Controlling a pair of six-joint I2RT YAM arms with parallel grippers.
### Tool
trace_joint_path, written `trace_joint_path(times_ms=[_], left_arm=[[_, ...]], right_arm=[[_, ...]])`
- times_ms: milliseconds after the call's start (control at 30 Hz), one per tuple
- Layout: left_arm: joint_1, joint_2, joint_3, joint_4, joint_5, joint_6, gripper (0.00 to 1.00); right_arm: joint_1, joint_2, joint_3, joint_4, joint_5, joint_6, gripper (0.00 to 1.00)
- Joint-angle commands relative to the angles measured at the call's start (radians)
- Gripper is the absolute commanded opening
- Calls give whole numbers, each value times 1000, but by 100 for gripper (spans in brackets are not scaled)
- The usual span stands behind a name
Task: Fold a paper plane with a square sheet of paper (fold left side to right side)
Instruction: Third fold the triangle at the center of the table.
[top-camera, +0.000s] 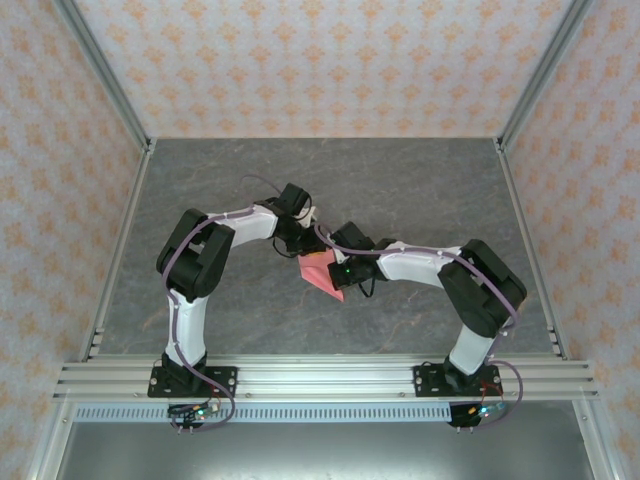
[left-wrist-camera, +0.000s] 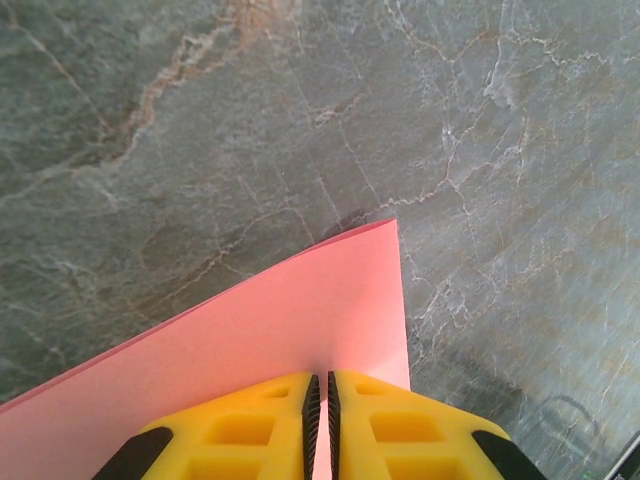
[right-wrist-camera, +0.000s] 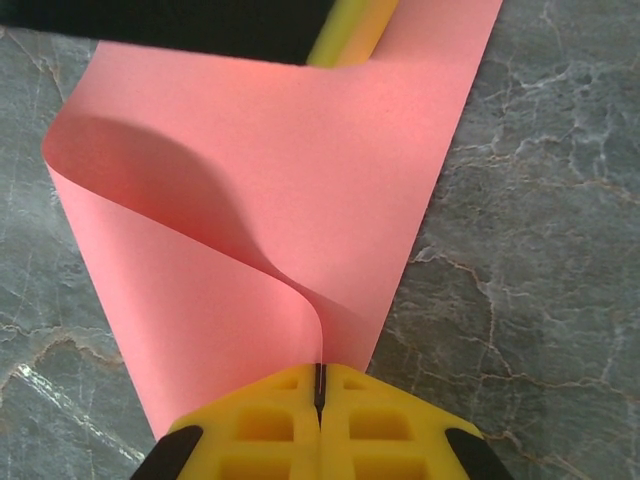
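"Status on the left?" the first asks.

"The left gripper (left-wrist-camera: 320, 388) has its yellow fingers (left-wrist-camera: 250, 432) slightly apart near an edge of the square sheet of paper (left-wrist-camera: 300, 320), held over the grey table (left-wrist-camera: 200, 150)," says the second.

"And the right?"

"The right gripper (right-wrist-camera: 320, 378) pinches another edge, jaws shut. Between the two, the sheet curls over in a loose bend above mid-table, with no crease pressed yet."

"So the left-to-right fold is in hand?"

"It seems so. Next, the right arm likely must carry its edge across while the left one holds the sheet down, with corners matched. Then the bend needs flattening into a crease without the paper slipping."
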Motion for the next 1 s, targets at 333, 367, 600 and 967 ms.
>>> trace_joint_path(times_ms=[333, 367, 600, 967], left_arm=[[-13, 11, -26, -16, -22, 8, 15], [-13, 11, -26, -16, -22, 8, 15], [-14, 12, -22, -19, -22, 8, 15], [-18, 15, -20, -20, -22, 8, 15]], right_arm=[[4, -24, -4, -12, -23, 2, 0], [4, -20, -3, -11, -23, 2, 0], [3, 2, 5, -4, -19, 3, 0], [4, 11, 10, 2, 2, 6, 0]])
